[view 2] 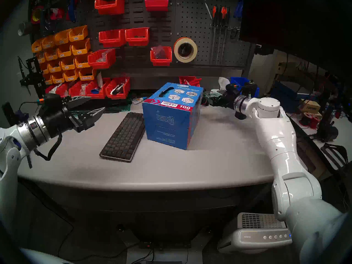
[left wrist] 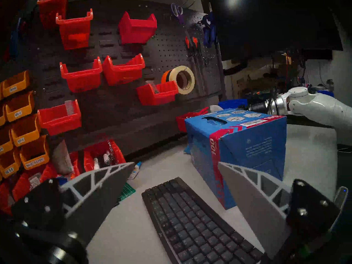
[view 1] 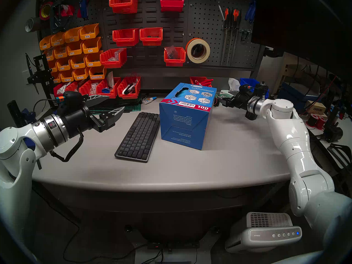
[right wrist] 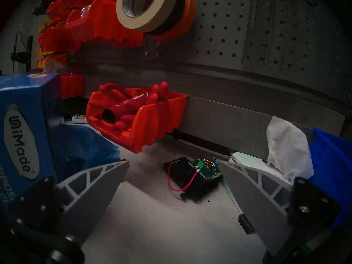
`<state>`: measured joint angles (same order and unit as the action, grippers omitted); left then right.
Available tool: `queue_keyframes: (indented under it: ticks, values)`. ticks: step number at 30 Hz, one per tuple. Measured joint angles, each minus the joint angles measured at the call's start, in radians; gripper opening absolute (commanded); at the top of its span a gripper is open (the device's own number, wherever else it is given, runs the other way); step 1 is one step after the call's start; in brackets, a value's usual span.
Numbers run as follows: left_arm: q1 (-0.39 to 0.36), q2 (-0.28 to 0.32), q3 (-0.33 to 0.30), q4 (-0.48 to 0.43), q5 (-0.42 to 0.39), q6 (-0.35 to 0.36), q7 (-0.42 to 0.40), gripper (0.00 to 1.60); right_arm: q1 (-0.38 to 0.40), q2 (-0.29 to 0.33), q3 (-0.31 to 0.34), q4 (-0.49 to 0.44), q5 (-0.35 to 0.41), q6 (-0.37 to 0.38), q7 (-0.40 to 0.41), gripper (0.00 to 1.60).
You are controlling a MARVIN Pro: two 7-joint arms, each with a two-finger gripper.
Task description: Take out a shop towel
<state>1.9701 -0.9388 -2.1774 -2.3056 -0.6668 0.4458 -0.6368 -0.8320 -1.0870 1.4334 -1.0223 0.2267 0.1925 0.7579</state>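
Keyboard (view 1: 138, 137) sits up front on the desk (view 1: 171, 168), blue box (view 1: 185, 117) just beside it. Left hand (view 1: 112, 105) and right hand (right wrist: 173, 163) both spread, empty. Shop towel (right wrist: 83, 145) pokes from the box's far side.

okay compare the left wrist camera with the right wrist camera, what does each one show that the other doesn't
Only the left wrist view shows the dark keyboard, the box's top slot and the right arm. Only the right wrist view shows blue shop towel bulging from the blue box's far side, a small circuit board, and white tissue. Both show that box, the tape roll on the pegboard, and their own open gripper, left and right, holding nothing.
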Motion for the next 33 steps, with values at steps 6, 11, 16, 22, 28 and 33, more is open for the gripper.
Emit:
queue_keyframes:
  ticks: [6,11,16,22,28,33]
  values:
    - [0.006,-0.008,-0.005,-0.001,-0.014,-0.002,-0.034,1.60,0.033,-0.017,-0.023,0.081,-0.006,-0.041,0.031,1.60]
    - [0.004,-0.013,-0.008,-0.002,-0.023,-0.001,-0.047,1.60,0.057,-0.017,-0.023,0.129,-0.013,-0.060,0.043,1.60]
    - [0.000,-0.021,-0.008,-0.003,-0.035,0.003,-0.053,1.60,0.088,-0.018,-0.024,0.170,-0.025,-0.078,0.053,1.60]
    - [-0.002,-0.036,-0.004,-0.010,-0.058,0.027,-0.058,1.60,0.130,-0.037,-0.043,0.212,-0.052,-0.103,0.066,1.60]
    - [0.000,-0.038,0.008,-0.012,-0.070,0.063,-0.072,1.60,0.160,-0.053,-0.052,0.250,-0.071,-0.123,0.076,1.60]
    - [0.003,-0.027,0.054,-0.014,-0.063,0.078,-0.081,1.60,0.181,-0.063,-0.052,0.279,-0.081,-0.141,0.086,1.60]
